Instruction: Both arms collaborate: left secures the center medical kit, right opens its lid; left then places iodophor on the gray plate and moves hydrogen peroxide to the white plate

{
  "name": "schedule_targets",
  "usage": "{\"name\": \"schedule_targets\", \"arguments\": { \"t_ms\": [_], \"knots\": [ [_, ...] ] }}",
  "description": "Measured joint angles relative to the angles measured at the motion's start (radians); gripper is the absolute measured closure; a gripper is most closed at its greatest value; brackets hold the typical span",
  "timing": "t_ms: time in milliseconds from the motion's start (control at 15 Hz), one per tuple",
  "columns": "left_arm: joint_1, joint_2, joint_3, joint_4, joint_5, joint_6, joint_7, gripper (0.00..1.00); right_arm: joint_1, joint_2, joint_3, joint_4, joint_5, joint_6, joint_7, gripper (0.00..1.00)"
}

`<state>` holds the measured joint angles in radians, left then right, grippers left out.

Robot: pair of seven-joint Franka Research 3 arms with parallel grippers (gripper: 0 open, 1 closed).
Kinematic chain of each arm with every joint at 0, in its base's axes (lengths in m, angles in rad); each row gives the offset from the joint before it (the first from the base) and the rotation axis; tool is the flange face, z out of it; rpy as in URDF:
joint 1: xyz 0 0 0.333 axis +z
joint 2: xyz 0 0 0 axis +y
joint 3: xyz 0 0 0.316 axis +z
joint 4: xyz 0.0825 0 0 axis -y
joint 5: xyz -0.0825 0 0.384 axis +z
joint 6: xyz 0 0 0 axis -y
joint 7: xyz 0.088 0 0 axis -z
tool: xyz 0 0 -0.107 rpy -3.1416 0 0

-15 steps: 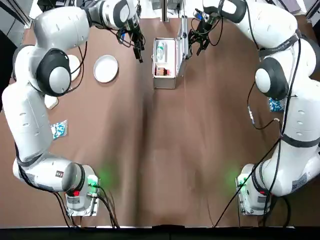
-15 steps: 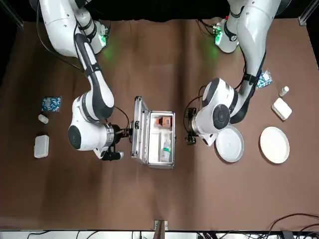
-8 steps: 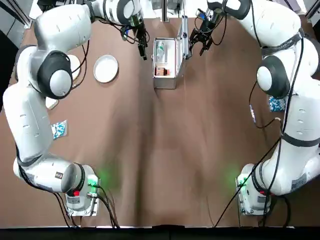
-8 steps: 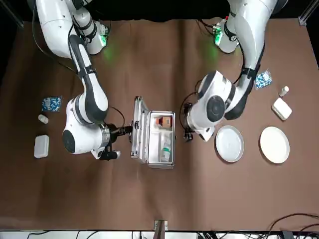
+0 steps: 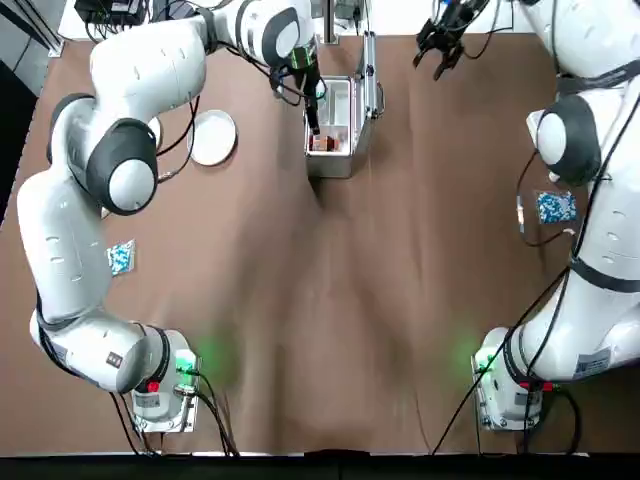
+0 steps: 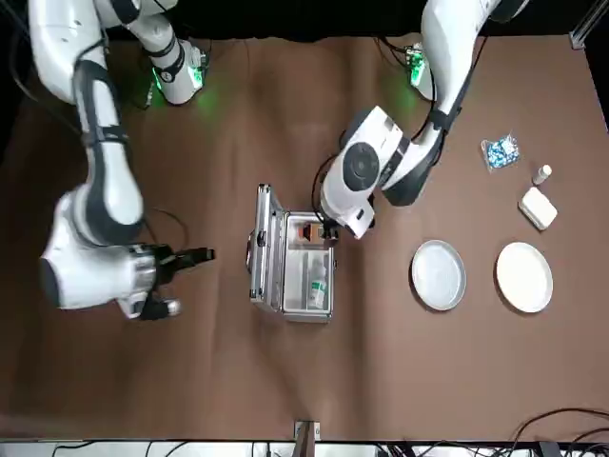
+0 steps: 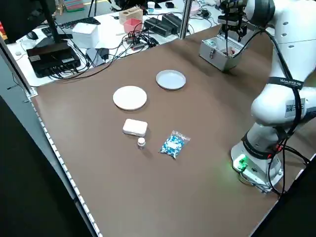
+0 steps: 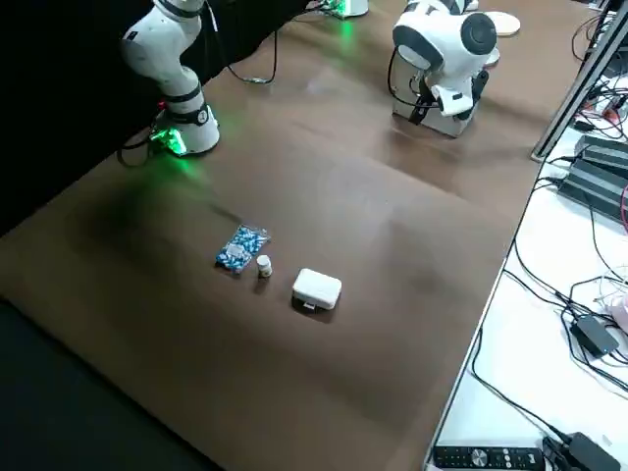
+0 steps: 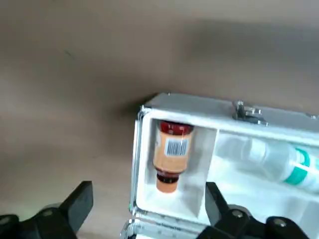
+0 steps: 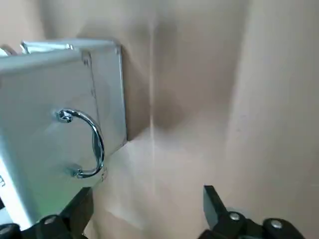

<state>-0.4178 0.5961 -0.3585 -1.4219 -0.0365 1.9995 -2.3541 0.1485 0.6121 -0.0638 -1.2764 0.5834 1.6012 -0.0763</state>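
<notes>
Brown tabletop [image 6: 400, 362], front view: open aluminum medical kit [image 6: 285, 286] at center; gray plate [image 6: 439, 275], white plate [image 6: 524, 277] right; white box [image 6: 538, 208], small bottle [image 6: 541, 175], blue-white packet [image 6: 500, 152] upper right

This looks like a robotics lab: two jointed white robot arms [image 5: 75, 240] [image 5: 600, 220] stand mounted at one brown-covered table [image 7: 148, 187] (metal posts [image 7: 185, 19] at its edge), and behind it a white desk [image 7: 106, 34] carries a monitor [image 7: 22, 15], a keyboard [image 7: 79, 22] and tangled black cables [image 7: 136, 38].

No readable words or numbers, barcode [image 9: 176, 147] on the brown bottle [image 9: 169, 163]
</notes>
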Motion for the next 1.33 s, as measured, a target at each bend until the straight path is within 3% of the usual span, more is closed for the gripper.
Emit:
{"name": "schedule_targets", "arguments": {
  "t_ms": [133, 600, 667, 800, 867, 1067, 1200, 1333],
  "knots": [
    [-0.015, 0.009, 0.002, 0.005, 0.021, 0.046, -0.004, 0.03, -0.041, -0.023, -0.003, 0.000, -0.016, -0.001, -0.005, 0.02],
    [-0.032, 0.066, 0.006, 0.007, 0.058, 0.199, -0.003, 0.16, -0.153, -0.107, -0.011, 0.009, -0.247, -0.001, -0.030, 0.02],
    [-0.040, 0.075, 0.007, 0.007, 0.062, 0.217, -0.003, 0.24, -0.161, -0.126, -0.011, 0.010, -0.286, -0.002, -0.035, 0.02],
    [-0.052, 0.089, 0.008, 0.007, 0.066, 0.234, -0.003, 0.27, -0.163, -0.158, -0.009, 0.010, -0.354, -0.002, -0.036, 0.02],
    [-0.054, 0.094, 0.008, 0.008, 0.066, 0.236, -0.003, 0.34, -0.162, -0.169, -0.007, 0.010, -0.373, -0.002, -0.036, 0.02],
    [-0.057, 0.104, 0.008, 0.008, 0.068, 0.236, -0.003, 0.37, -0.162, -0.194, -0.007, 0.010, -0.391, 0.001, -0.036, 0.02],
    [-0.059, 0.110, 0.008, 0.008, 0.073, 0.236, -0.006, 0.45, -0.162, -0.216, -0.009, 0.011, -0.401, 0.003, -0.036, 0.02],
    [-0.062, 0.120, 0.008, 0.008, 0.086, 0.240, -0.011, 0.45, -0.162, -0.253, -0.010, 0.013, -0.463, 0.005, -0.036, 0.02]
  ]
}}
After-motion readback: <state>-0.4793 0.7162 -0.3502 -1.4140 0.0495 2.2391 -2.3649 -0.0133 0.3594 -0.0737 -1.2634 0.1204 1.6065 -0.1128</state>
